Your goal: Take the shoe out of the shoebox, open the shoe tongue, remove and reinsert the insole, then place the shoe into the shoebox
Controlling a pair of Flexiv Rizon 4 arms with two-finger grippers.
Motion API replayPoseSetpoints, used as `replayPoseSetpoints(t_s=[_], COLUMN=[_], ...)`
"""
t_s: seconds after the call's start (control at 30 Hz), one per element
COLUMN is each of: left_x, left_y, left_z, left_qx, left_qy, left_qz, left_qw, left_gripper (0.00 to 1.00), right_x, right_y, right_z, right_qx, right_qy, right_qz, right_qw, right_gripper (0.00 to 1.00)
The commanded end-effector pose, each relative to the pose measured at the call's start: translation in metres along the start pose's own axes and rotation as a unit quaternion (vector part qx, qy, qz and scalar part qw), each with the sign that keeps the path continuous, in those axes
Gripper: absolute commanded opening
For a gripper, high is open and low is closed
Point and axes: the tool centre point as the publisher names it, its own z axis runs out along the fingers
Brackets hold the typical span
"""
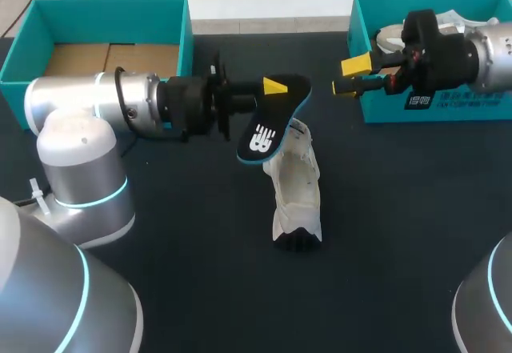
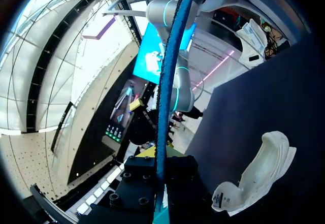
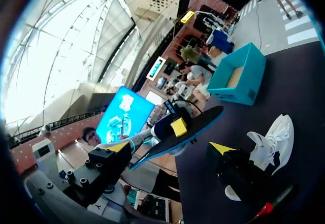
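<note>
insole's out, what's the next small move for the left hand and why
Probably draw the insole up and to the left, away from the white shoe. The left hand is shut on the insole high above that shoe, which lies on the table; the right hand is open, off to the side.

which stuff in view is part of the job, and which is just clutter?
Job: insole, held by left gripper; shoe; left box and right box (cannot tell which is the shoe's).
Lying about: white thing in the right box, too hidden to identify.
</note>
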Motion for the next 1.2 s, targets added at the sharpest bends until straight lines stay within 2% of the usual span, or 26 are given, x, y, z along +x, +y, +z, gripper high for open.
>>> replayPoseSetpoints(t_s=[0.03, 0.07, 0.2, 0.27, 0.3, 0.33, 0.43, 0.47, 0.5, 0.53, 0.57, 0.63, 0.67, 0.7, 0.77, 0.8, 1.2], left_x=[0.004, 0.005, 0.002, 0.001, 0.001, 0.001, -0.001, -0.002, -0.003, -0.004, -0.005, -0.005, -0.005, -0.005, -0.003, -0.002, -0.002], left_y=[-0.010, -0.014, -0.023, -0.025, -0.026, -0.027, -0.030, -0.032, -0.034, -0.035, -0.037, -0.038, -0.039, -0.039, -0.040, -0.039, -0.039], left_z=[-0.002, -0.003, -0.010, -0.014, -0.015, -0.016, -0.017, -0.017, -0.016, -0.016, -0.015, -0.014, -0.014, -0.014, -0.013, -0.013, -0.013], left_qx=[0.021, 0.011, 0.012, 0.009, 0.008, 0.010, 0.016, 0.021, 0.022, 0.024, 0.034, 0.040, 0.043, 0.048, 0.043, 0.040, 0.040], left_qy=[-0.022, -0.014, -0.018, -0.022, -0.020, -0.022, -0.020, -0.020, -0.016, -0.017, -0.020, -0.022, -0.025, -0.027, -0.024, -0.030, -0.030], left_qz=[-0.054, -0.060, -0.086, -0.096, -0.101, -0.108, -0.134, -0.142, -0.150, -0.156, -0.168, -0.181, -0.193, -0.204, -0.223, -0.226, -0.226], left_qw=[0.998, 0.998, 0.996, 0.995, 0.995, 0.994, 0.991, 0.989, 0.988, 0.987, 0.985, 0.982, 0.980, 0.977, 0.974, 0.973, 0.973], left_gripper=[0.00, 0.00, 0.00, 0.00, 0.00, 0.00, 0.00, 0.00, 0.00, 0.00, 0.00, 0.00, 0.00, 0.00, 0.00, 0.00, 0.00], right_x=[0.000, 0.001, -0.001, -0.004, -0.006, -0.007, -0.009, -0.010, -0.011, -0.012, -0.014, -0.018, -0.021, -0.025, -0.031, -0.037, -0.037], right_y=[0.003, 0.003, 0.004, 0.004, 0.003, 0.002, 0.001, 0.001, 0.001, 0.002, 0.001, 0.000, -0.003, -0.005, -0.009, -0.011, -0.011], right_z=[0.003, 0.003, -0.003, -0.005, -0.005, -0.005, -0.006, -0.006, -0.007, -0.010, -0.011, -0.014, -0.016, -0.017, -0.020, -0.022, -0.022], right_qx=[-0.004, -0.012, 0.008, 0.000, 0.016, 0.007, 0.014, 0.023, 0.006, 0.014, 0.020, 0.046, 0.054, 0.076, 0.091, 0.103, 0.103], right_qy=[-0.020, -0.027, -0.100, -0.129, -0.137, -0.146, -0.181, -0.182, -0.193, -0.201, -0.225, -0.244, -0.273, -0.280, -0.327, -0.347, -0.347], right_qz=[-0.081, -0.108, -0.219, -0.248, -0.267, -0.280, -0.328, -0.333, -0.345, -0.354, -0.375, -0.388, -0.408, -0.417, -0.432, -0.423, -0.423], right_qw=[0.997, 0.994, 0.971, 0.960, 0.954, 0.949, 0.927, 0.925, 0.918, 0.913, 0.899, 0.887, 0.869, 0.861, 0.836, 0.831, 0.831], right_gripper=[1.00, 1.00, 1.00, 1.00, 1.00, 1.00, 1.00, 1.00, 1.00, 1.00, 1.00, 1.00, 1.00, 1.00, 1.00, 1.00, 1.00])
